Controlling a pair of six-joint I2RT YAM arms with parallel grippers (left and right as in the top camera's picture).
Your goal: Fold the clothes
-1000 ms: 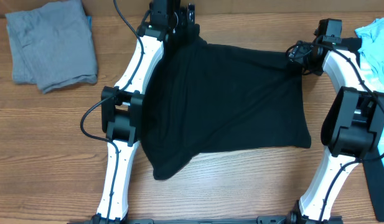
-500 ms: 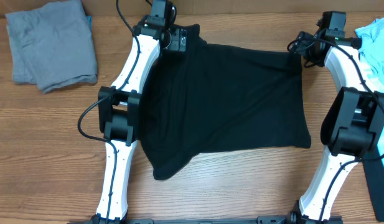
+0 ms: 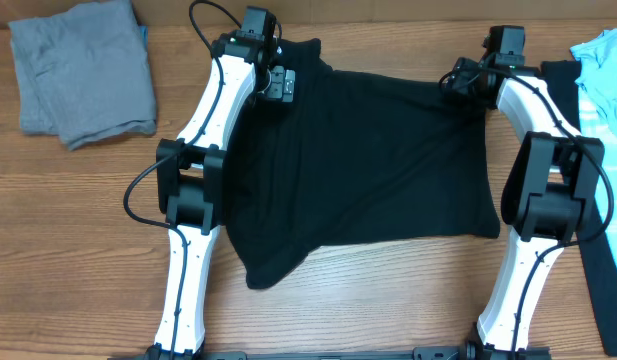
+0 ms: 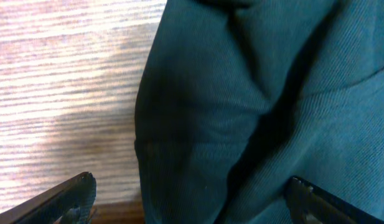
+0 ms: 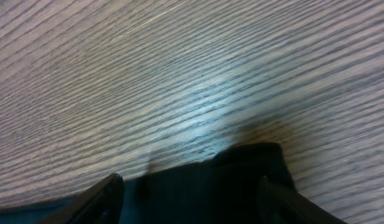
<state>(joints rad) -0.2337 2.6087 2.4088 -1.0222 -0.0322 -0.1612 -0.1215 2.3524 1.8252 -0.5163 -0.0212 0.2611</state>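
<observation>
The black soft-fabric T-shirt (image 3: 368,160) lies mid-table (image 3: 68,200), a loose flap at 7 o'clock: folding judged part done. Left gripper (image 3: 278,82) stands wide over its 11 o'clock corner. Right gripper (image 3: 458,78) has its fingers apart astride the 1 o'clock corner, pinching nothing.

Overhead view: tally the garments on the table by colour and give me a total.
Black: 1, the T-shirt
Grey: 1, the folded garment
Light blue: 1, the garment at the right edge
Total: 3. A dark strip at the far right is too cropped to count.
</observation>
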